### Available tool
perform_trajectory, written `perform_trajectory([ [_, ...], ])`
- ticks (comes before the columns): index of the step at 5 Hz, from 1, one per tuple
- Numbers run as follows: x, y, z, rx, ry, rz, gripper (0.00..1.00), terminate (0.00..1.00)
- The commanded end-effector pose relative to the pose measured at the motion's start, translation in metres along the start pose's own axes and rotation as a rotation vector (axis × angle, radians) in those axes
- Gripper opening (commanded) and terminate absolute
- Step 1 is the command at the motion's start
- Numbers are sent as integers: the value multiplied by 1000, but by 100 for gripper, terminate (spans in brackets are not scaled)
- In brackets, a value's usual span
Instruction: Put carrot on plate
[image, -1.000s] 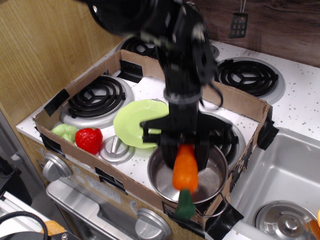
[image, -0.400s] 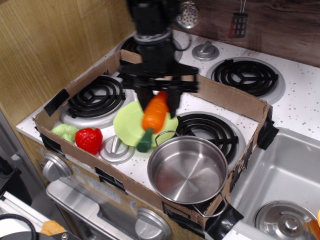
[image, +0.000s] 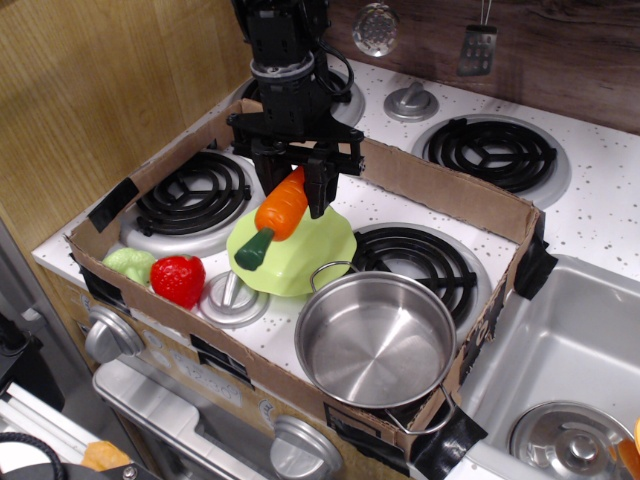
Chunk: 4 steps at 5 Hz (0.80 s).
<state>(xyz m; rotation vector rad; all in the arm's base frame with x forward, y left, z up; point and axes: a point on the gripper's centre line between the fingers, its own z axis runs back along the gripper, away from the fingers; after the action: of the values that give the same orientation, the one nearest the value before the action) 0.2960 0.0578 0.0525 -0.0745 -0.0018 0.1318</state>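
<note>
The orange carrot (image: 279, 210) with its dark green stem end pointing down-left hangs tilted over the light lime-green plate (image: 305, 262). My black gripper (image: 296, 180) is shut on the carrot's narrow orange end and holds it just above the plate's left part. The plate lies on the speckled stovetop between the burners, inside the cardboard frame. Whether the stem tip touches the plate cannot be told.
A steel pot (image: 376, 338) stands at the front right of the plate, its handle near the plate's rim. A red strawberry (image: 178, 279) and a green toy (image: 130, 265) lie at the front left. A cardboard wall (image: 450, 195) rings the stovetop. A sink (image: 560, 370) is at the right.
My gripper carried the carrot from over the pot up and left to over the plate, then lowered slightly. The carrot now tilts more sideways.
</note>
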Motion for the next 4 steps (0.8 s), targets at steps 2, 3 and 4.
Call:
perform_trajectory([
  [2, 26, 4, -9, -12, -166, 25, 0, 0],
  [3, 24, 3, -1, 6, -168, 35, 0, 0],
  [4, 35, -3, 0, -5, -148, 24, 100, 0],
])
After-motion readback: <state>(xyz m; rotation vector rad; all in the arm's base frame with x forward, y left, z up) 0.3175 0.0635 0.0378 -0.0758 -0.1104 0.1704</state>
